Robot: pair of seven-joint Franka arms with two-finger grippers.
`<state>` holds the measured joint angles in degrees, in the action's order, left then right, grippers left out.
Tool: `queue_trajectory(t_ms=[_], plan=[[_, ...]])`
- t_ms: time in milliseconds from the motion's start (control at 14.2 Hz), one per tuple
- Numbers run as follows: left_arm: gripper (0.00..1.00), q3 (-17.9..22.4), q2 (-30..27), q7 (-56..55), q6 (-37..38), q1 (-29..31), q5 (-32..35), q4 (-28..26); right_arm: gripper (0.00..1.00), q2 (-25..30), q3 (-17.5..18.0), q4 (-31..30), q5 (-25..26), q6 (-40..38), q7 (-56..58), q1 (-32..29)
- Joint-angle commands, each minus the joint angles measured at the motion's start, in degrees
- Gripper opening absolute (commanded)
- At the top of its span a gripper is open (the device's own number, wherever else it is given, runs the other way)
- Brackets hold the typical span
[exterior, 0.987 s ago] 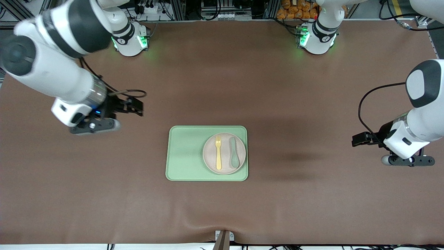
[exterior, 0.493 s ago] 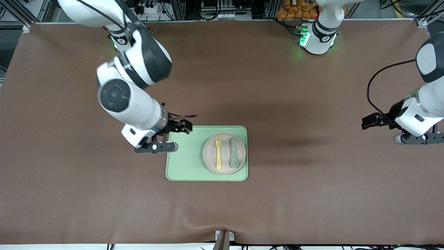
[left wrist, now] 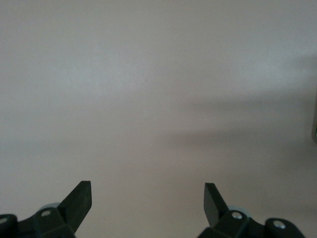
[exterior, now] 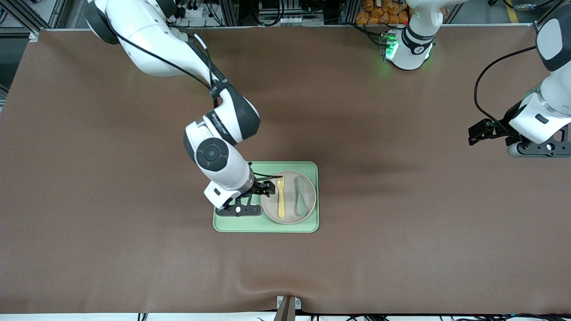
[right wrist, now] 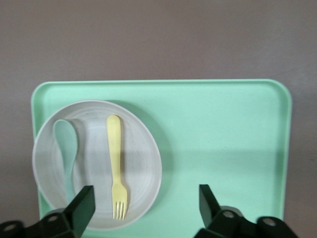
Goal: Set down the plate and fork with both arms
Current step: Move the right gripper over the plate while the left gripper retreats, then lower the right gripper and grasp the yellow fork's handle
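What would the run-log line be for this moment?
right gripper: open, over tray beside plate | fork, spoon: on plate | left gripper: open, waiting over bare table

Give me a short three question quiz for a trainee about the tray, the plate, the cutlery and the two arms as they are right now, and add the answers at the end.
1. True or false: the small pale-yellow plastic fork lies on the round speckled beige plate.
2. Which arm's tool is over the rectangular light-green tray: A the left, B the right, C neither?
3. Fill in: beside the fork on the plate lies a muted teal-green ____.

Key
1. True.
2. B: the right arm's tool hangs open over the tray at the plate's edge; the left arm's tool waits, open, over bare brown table at its own end.
3. Spoon.
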<state>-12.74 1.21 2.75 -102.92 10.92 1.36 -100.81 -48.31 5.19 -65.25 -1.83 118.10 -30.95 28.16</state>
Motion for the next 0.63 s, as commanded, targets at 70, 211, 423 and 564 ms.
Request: queue_trajectory(t_ms=[70, 211, 423, 564], plan=[[1.0, -0.18, 0.63, 7.1, 2.98, 2.7, 0.66, 5.44, 0.83, -3.89, -0.45, 3.37, 1.21, 1.51, -3.5, 1.8], [1.0, -0.1, 0.9, 3.95, 5.27, 2.79, 0.05, 6.85, 0.76, -5.21, -0.45, 3.64, 1.21, 3.62, -3.77, 2.5], [1.0, -0.18, 0.29, -0.35, 9.92, 2.53, -1.27, 9.14, 0.68, -7.41, -0.8, 5.13, 1.47, 4.25, -6.23, 4.96], [1.0, -0.8, -0.59, -2.3, 12.39, 2.52, -1.54, 9.23, 0.67, -8.98, -2.55, 6.36, 1.56, 4.33, -8.24, 7.33]])
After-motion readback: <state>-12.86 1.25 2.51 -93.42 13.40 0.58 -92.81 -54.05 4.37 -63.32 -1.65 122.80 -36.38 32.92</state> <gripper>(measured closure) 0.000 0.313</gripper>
